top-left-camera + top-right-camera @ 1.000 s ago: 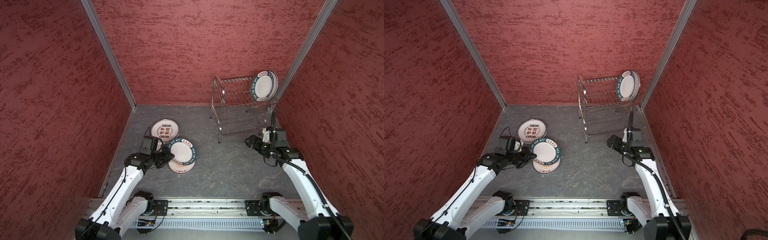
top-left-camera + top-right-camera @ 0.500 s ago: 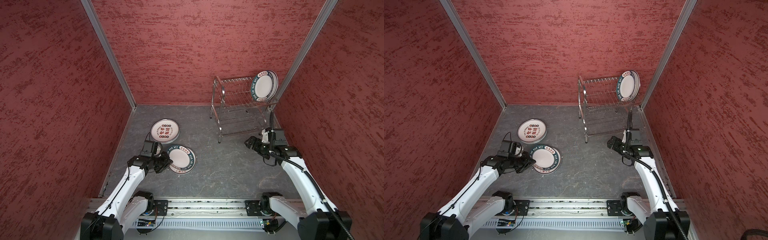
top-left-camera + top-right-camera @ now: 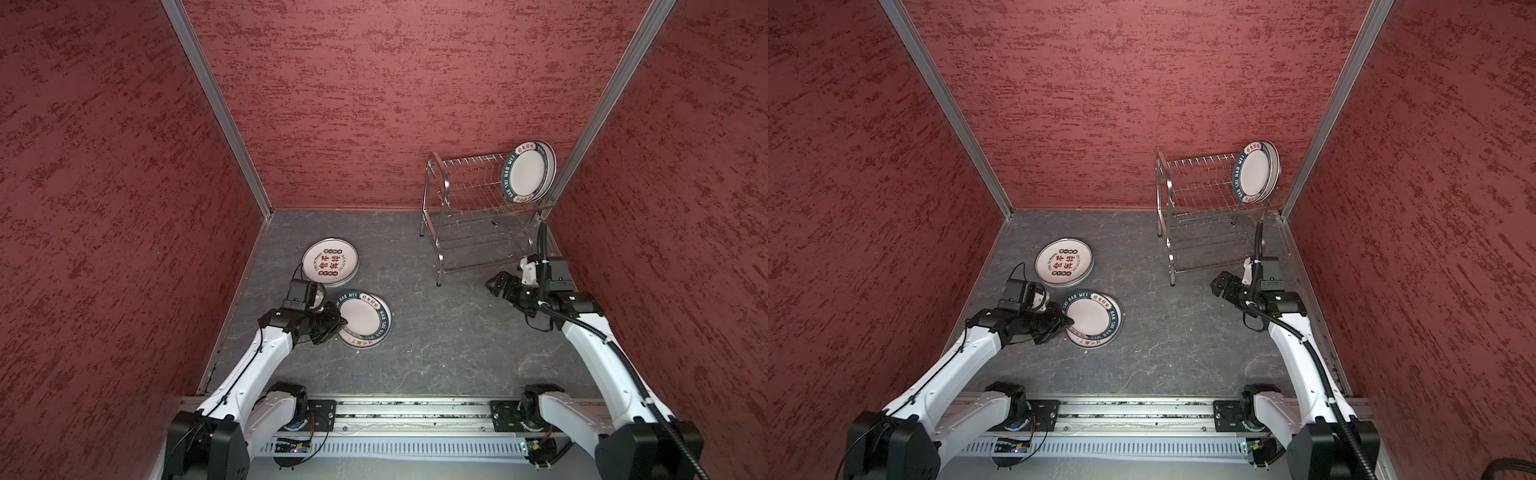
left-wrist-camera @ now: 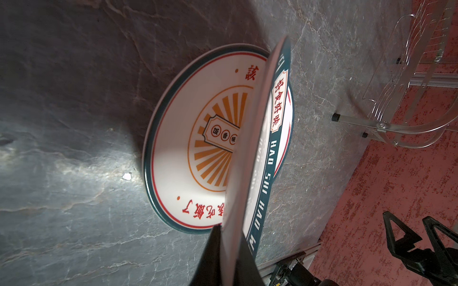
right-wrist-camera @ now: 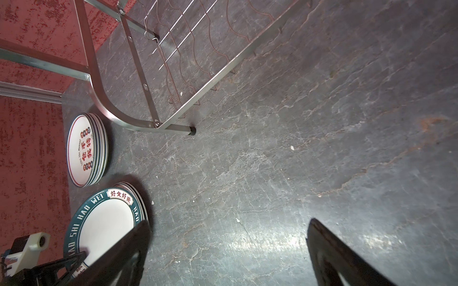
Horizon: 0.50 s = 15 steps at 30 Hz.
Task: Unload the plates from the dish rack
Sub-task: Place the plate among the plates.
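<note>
Stacks [image 3: 329, 262] lie beside left gripper's [image 3: 340, 321] fingers [image 4: 210, 257], pinching a teal-rimmed plate [image 3: 365, 316]; perhaps two plates [image 3: 528, 171] remain racked beyond right gripper's [image 3: 493, 287] spread, empty fingers [image 5: 332, 257].

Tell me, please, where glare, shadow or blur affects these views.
Left wrist view: the teal-rimmed plate, edge-on near the lens, is blurred; part of the sunburst plate lies in shadow; glare streaks the floor. Right wrist view: a bright glare patch on the floor; the right pincer is dark and soft. Both top views: evenly lit, sharp.
</note>
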Each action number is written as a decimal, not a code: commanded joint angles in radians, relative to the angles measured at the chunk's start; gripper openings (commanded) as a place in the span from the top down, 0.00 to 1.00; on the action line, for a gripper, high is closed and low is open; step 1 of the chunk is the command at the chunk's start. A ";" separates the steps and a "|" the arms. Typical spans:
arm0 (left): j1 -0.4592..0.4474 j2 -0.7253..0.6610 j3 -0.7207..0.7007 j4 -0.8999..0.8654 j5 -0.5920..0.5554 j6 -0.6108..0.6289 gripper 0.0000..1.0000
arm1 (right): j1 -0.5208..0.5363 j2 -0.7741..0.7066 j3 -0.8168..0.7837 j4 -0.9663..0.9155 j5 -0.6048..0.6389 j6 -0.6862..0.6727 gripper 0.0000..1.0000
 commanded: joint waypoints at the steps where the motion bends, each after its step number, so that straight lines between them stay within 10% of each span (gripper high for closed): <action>1: 0.009 -0.004 -0.013 0.032 0.013 0.021 0.84 | 0.004 0.001 0.002 0.027 -0.023 0.000 0.01; 15: 0.013 0.024 -0.008 0.002 -0.037 0.034 0.48 | 0.004 0.003 -0.014 0.061 -0.084 -0.001 0.01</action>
